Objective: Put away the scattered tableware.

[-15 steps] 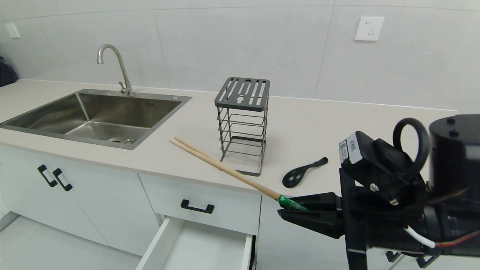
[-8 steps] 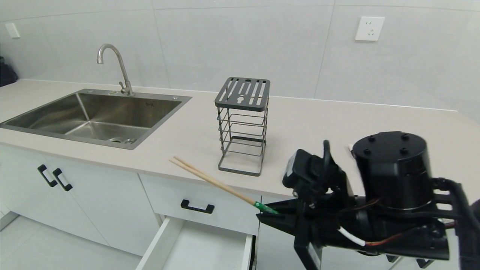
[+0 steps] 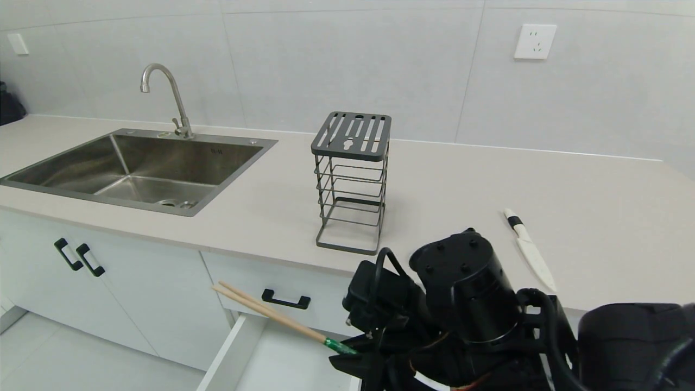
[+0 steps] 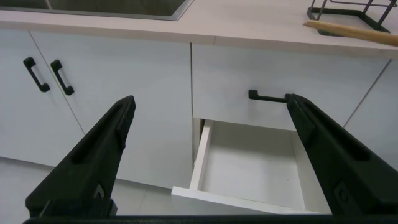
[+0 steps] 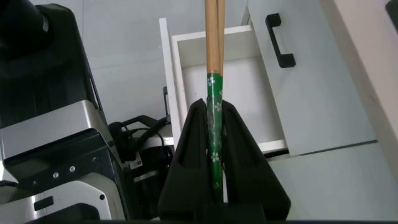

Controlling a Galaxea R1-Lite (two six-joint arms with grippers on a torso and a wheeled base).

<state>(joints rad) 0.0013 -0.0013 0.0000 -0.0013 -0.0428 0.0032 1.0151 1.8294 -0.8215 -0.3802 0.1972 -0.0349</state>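
My right gripper (image 3: 347, 355) is shut on the green-patterned ends of a pair of wooden chopsticks (image 3: 271, 314). They slant up and to the left in front of the cabinet, above the open white drawer (image 3: 222, 353). In the right wrist view the chopsticks (image 5: 214, 56) run from the shut gripper (image 5: 214, 107) out over the drawer's bare inside (image 5: 245, 93). My left gripper (image 4: 210, 99) is open and holds nothing, low in front of the same drawer (image 4: 249, 168). A white knife (image 3: 529, 247) with a black band lies on the counter at the right.
A dark wire rack (image 3: 352, 182) stands mid-counter. The steel sink (image 3: 136, 168) with its tap is at the left. Above the open drawer sits a shut drawer with a black handle (image 3: 285, 299). Cabinet doors with black handles (image 3: 79, 255) are further left.
My right arm has swung down and left, carrying the chopsticks from the counter edge to above the open drawer. It now covers the black spoon and has uncovered the knife.
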